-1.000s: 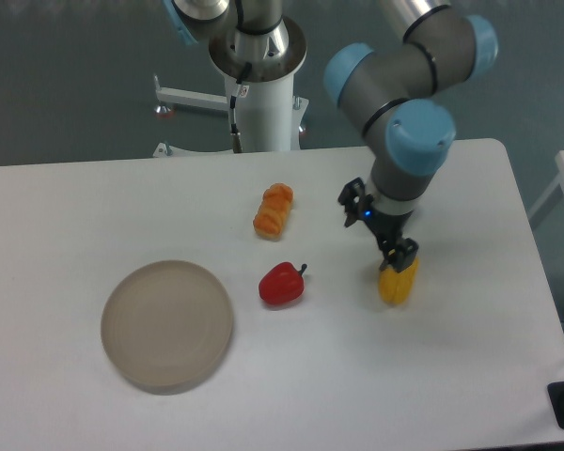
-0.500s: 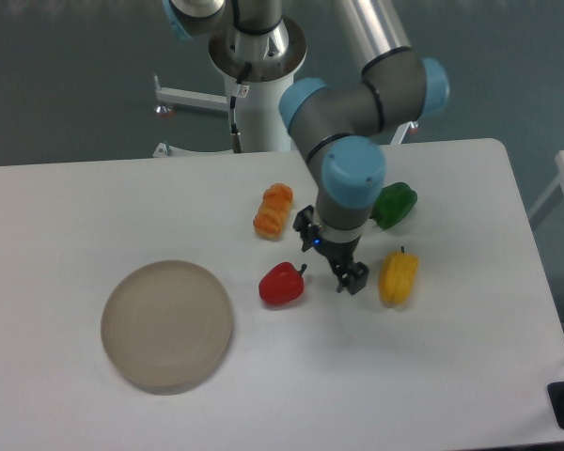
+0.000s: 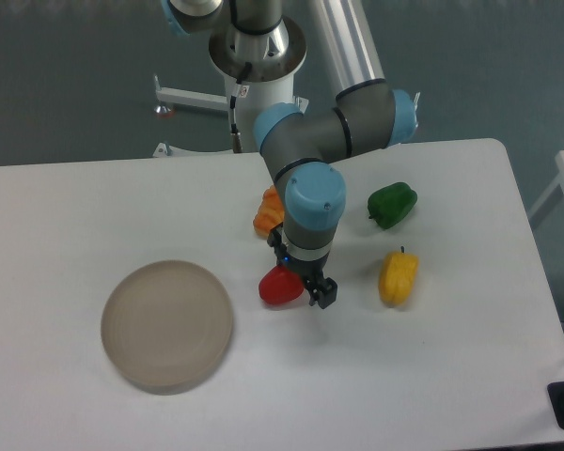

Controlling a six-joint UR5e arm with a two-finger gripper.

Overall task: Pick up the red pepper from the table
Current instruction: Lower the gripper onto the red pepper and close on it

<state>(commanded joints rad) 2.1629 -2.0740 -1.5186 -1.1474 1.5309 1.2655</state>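
The red pepper (image 3: 274, 287) lies on the white table (image 3: 75, 216) near its middle; only its back right edge and stem are hidden under my gripper. My gripper (image 3: 301, 274) points down right over the pepper's right side. One dark fingertip (image 3: 322, 292) shows just right of the pepper, and the other shows at the wrist's left, behind the pepper. The jaws look open and hold nothing.
An orange ridged pepper (image 3: 265, 216) lies just behind the gripper, partly hidden by the arm. A yellow pepper (image 3: 398, 276) lies to the right, and a green pepper (image 3: 392, 204) behind that. A round grey-beige plate (image 3: 167, 325) sits at the front left.
The gripper has moved left from the yellow pepper to over the red pepper. The green pepper, hidden by the arm before, now shows. The peppers have not moved.
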